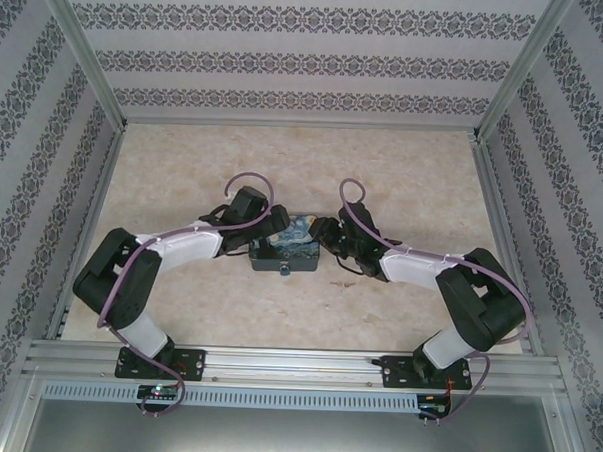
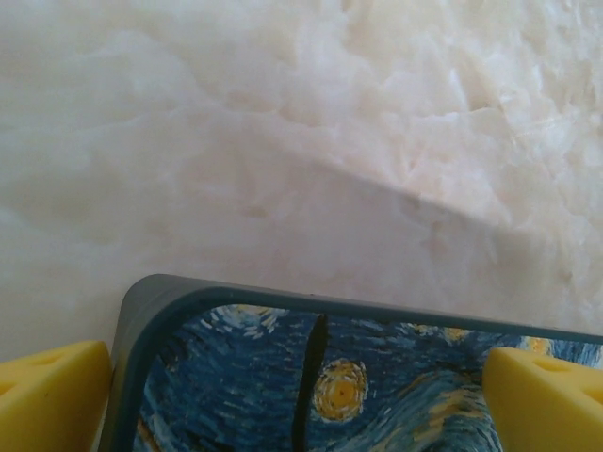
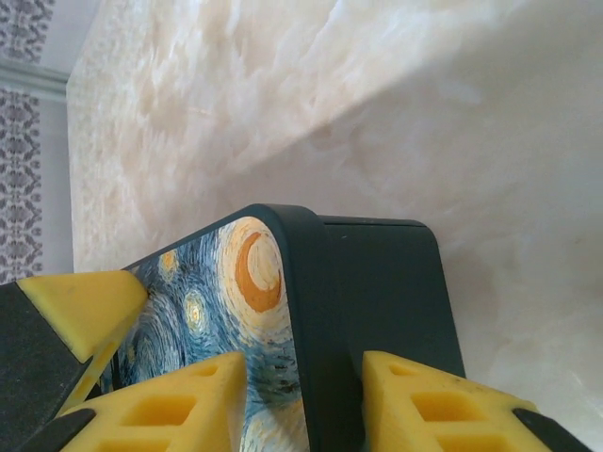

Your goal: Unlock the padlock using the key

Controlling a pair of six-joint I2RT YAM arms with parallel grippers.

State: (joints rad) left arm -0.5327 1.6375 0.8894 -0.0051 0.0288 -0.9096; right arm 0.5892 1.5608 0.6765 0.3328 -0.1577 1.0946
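Bracing the painted box (image 1: 286, 247) at the middle of the table (image 1: 413, 191) looks like the step in hand. The left gripper (image 2: 297, 386) is spread wide over its lid, and the right gripper (image 3: 301, 400) straddles its rim, grip unclear. The padlock (image 1: 284, 269) seemingly hangs at its near face; locating the key comes next.

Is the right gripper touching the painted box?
Cannot tell. In the right wrist view the right gripper straddles the painted box at its rim, but neither contact nor gap shows plainly.
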